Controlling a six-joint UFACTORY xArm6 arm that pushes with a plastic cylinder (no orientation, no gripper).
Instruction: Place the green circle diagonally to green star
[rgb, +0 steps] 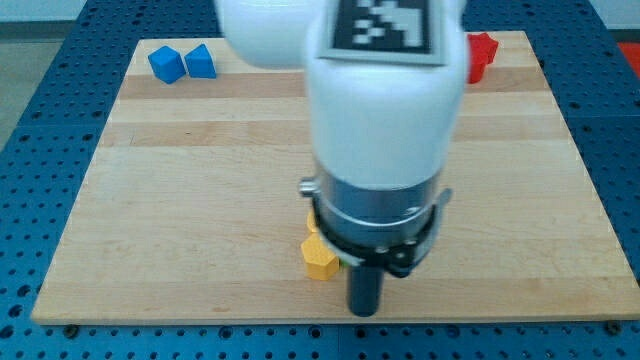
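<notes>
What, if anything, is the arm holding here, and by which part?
Nothing is held: the arm ends in a plain rod. My tip sits near the board's bottom edge, just to the view's right of a yellow block; contact cannot be told.

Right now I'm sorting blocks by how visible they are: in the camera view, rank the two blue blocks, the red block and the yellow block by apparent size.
1. Left blue block and right blue block: alike, unranked.
2. Yellow block and red block: the arm hides part of each, so unranked.
</notes>
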